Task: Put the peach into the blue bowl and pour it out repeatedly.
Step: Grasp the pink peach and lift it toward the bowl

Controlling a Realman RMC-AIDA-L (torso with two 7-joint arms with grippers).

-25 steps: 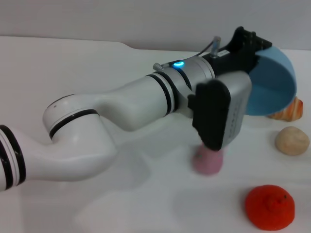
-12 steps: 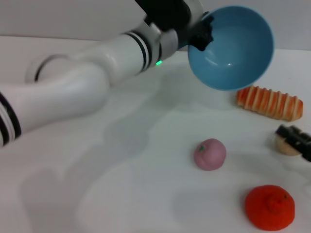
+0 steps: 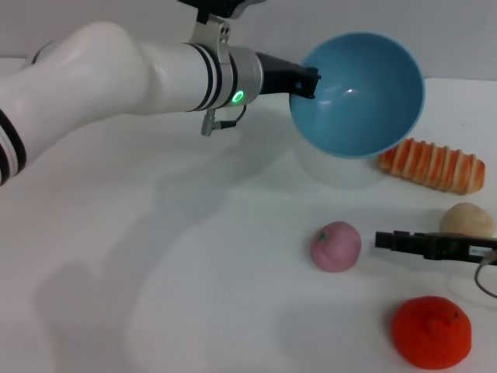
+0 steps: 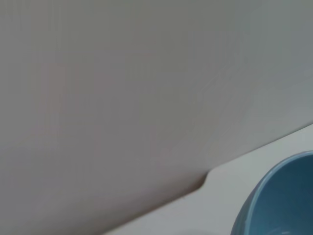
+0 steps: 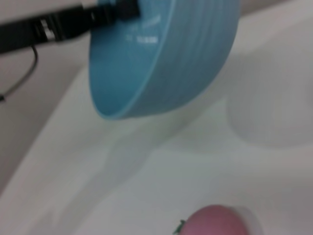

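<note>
While bowl hangs tilted: left claw (image 3: 304,81) clamps the blue bowl's (image 3: 359,93) rim, upper centre, off the desk (image 3: 155,295).
Peach: peach (image 3: 336,246) sits on the desk, lower centre, outside the bowl.
Key relation: right claw (image 3: 386,240) pokes in from right edge, just beside the peach; nearer arm.
Right grip: empty; open or closed, can't tell.
Surfaces: bowl smooth, deep; peach round, matte.

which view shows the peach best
The head view: the whole peach lies on the table, clear of the tilted blue bowl held by the left gripper, with the right gripper beside it. The right wrist view catches only its top at the picture's edge. The left wrist view misses it.
</note>
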